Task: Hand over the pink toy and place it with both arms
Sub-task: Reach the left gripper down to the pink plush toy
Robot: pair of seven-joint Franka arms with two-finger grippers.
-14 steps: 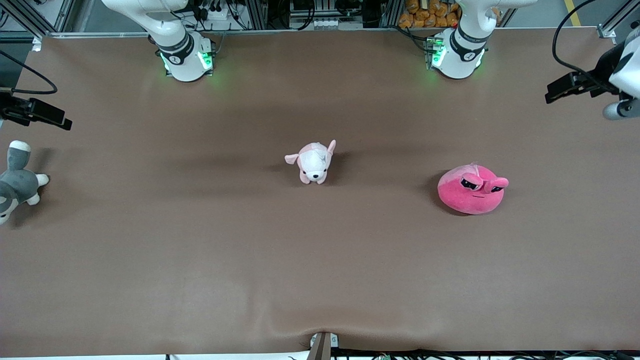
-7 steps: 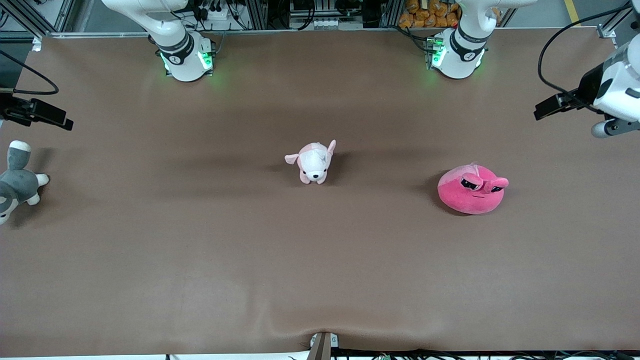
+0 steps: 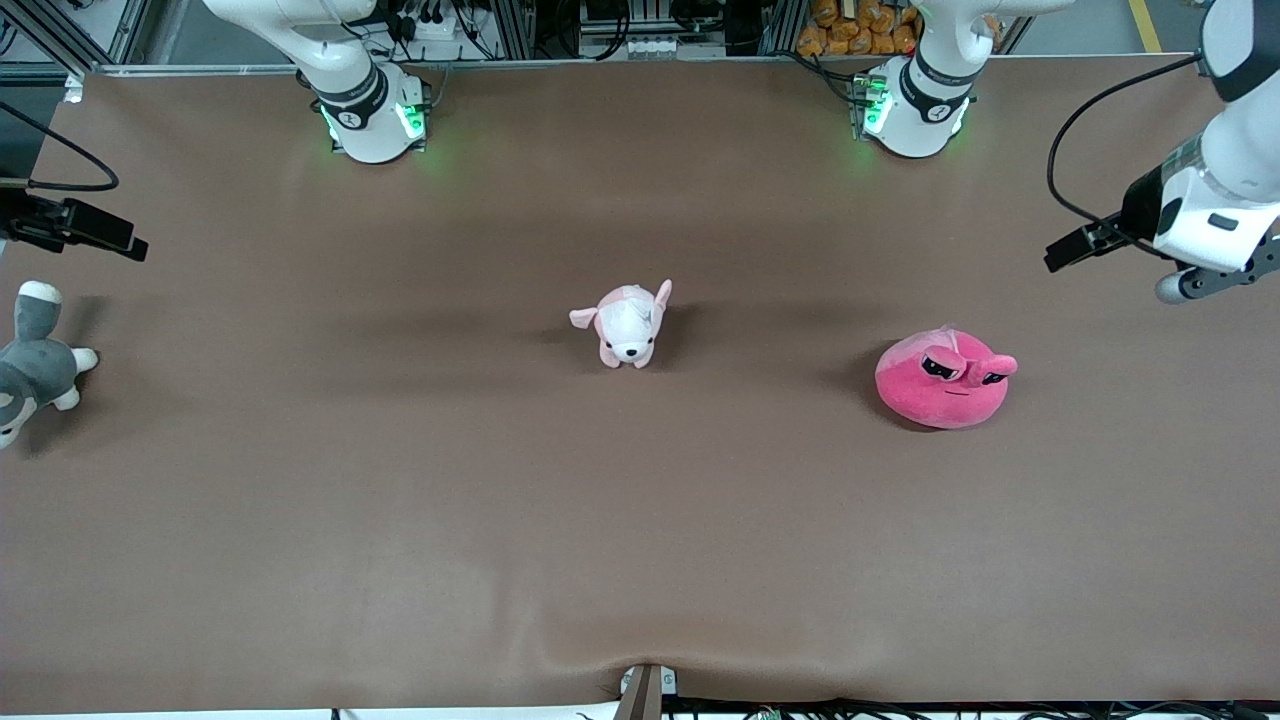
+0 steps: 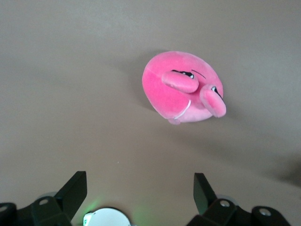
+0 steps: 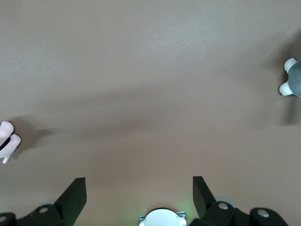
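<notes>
The pink toy (image 3: 942, 380) sits upright on the brown table, toward the left arm's end, its stalk eyes facing the front camera. It also shows in the left wrist view (image 4: 181, 89). My left gripper (image 4: 139, 188) is open and empty. It hangs in the air (image 3: 1198, 240) over the table's edge at the left arm's end, apart from the toy. My right gripper (image 5: 139, 188) is open and empty, up over the right arm's end of the table. Only its black wrist part (image 3: 75, 226) shows in the front view.
A small pale pink-and-white puppy plush (image 3: 625, 325) stands at the table's middle. A grey-and-white plush (image 3: 35, 365) lies at the right arm's end, under the right gripper. The arm bases (image 3: 370, 110) glow green along the table's edge.
My left arm has swung inward over the table, closer to the pink toy. The right arm and all the toys have stayed put.
</notes>
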